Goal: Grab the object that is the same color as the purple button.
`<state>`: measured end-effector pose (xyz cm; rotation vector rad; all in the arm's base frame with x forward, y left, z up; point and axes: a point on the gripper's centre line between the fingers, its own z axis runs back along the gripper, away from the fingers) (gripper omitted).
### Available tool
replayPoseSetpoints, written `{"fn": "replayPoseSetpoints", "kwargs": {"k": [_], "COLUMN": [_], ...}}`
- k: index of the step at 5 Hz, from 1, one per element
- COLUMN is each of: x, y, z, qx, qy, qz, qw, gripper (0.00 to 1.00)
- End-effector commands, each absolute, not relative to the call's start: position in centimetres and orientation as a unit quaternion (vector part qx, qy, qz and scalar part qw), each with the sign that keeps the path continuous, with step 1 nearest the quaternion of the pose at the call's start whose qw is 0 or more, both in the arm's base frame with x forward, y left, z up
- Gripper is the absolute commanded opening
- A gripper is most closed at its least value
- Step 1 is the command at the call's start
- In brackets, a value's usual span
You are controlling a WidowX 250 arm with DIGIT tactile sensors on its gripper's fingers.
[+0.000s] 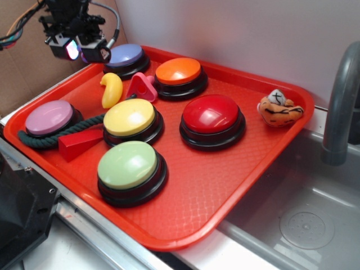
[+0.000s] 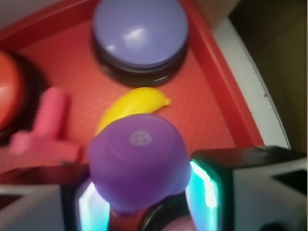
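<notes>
Exterior view: evenly and brightly lit from above, sharp throughout, with soft white glare on the red button [image 1: 212, 113] and short, faint shadows on the tray [image 1: 225, 185]. Wrist view: blurred overall, the purple object [image 2: 138, 161] and pink piece [image 2: 45, 130] out of focus; cyan glow lit the fingers [image 2: 204, 185].
</notes>
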<state>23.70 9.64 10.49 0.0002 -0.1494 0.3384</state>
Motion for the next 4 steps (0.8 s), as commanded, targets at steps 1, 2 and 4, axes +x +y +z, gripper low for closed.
{"fn": "replayPoseSetpoints", "kwargs": {"k": [1,2,4], "x": [23.4,22.5,22.5], "y": [4.8,2.2,-0.3], "z": [16.0,16.8,16.8], "qx": [-0.068,-0.086,-0.053], "qy": [-0.078,-0.075,-0.031], "qz": [0.067,0.021,-0.077], "qw": [0.992,0.993,0.995], "gripper": [0.00,0.00,0.01]}}
